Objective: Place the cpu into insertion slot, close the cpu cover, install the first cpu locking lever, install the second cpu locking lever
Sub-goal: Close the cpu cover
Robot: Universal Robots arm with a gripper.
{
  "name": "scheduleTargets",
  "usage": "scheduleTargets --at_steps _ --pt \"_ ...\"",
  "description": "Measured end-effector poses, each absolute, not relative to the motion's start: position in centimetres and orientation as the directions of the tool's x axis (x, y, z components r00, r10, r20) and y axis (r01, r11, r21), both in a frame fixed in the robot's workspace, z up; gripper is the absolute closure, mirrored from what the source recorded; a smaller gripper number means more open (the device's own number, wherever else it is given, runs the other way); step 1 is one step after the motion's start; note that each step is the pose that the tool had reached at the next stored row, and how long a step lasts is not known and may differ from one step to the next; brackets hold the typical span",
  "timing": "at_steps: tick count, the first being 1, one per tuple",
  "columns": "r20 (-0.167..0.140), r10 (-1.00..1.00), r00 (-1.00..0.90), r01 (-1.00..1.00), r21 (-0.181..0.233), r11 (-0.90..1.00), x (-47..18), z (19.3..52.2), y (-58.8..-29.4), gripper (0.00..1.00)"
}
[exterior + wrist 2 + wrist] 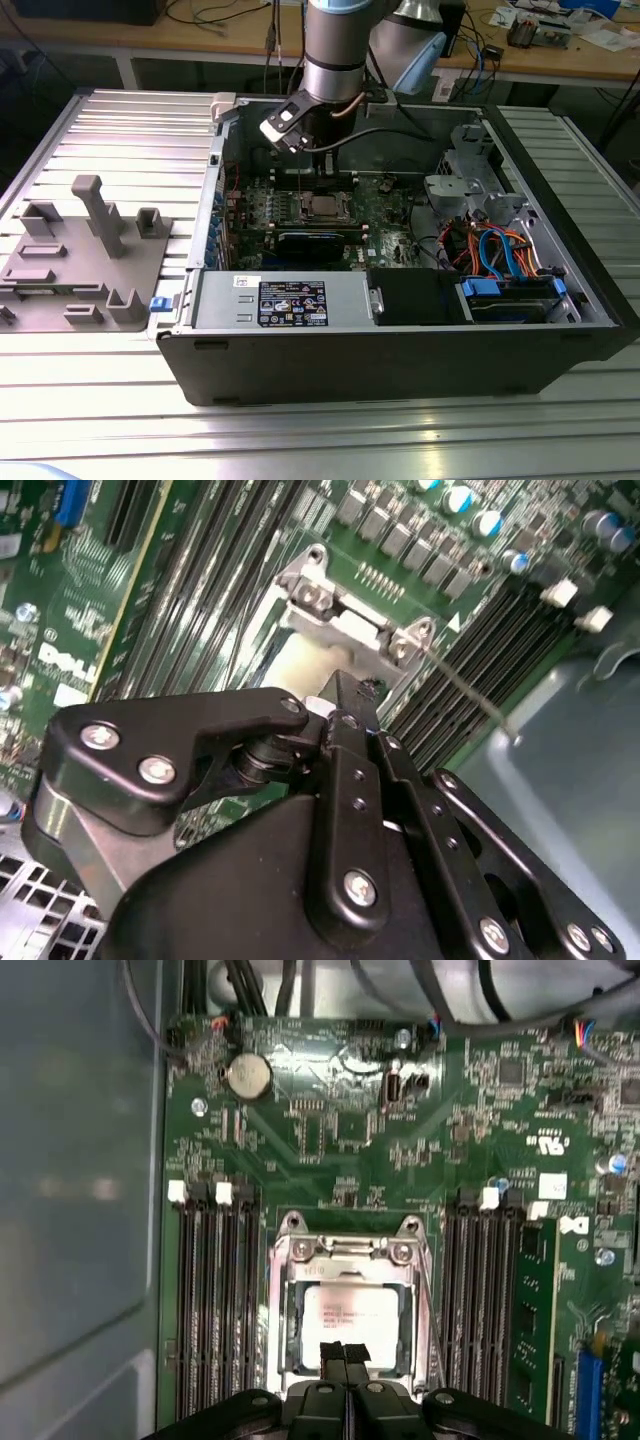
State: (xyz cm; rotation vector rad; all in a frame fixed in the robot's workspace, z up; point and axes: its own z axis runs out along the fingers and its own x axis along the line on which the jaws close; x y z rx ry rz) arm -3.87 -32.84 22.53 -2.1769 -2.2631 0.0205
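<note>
Empty tool (345, 1352), tips together, above the cpu (350, 1310).
The cpu cover (348, 1250) seems thin, stiff: press its rim.

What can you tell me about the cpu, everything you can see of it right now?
The cpu is a small, flat, square chip with a silver-grey metal top that carries faint print. It lies level in the insertion slot on the green board, between banks of memory slots. The silvery cpu cover frames it, leaving its top bare. The gripper, jaws together, hangs over one edge of the chip. Whether it touches the chip cannot be told.
</note>
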Motion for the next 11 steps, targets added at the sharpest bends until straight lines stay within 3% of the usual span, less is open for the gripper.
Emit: scheduleTargets --at_steps 11 --pt "-0.008 0.999 -0.039 0.999 -0.010 0.039 -4.6 21.1 -32.8 0.89"
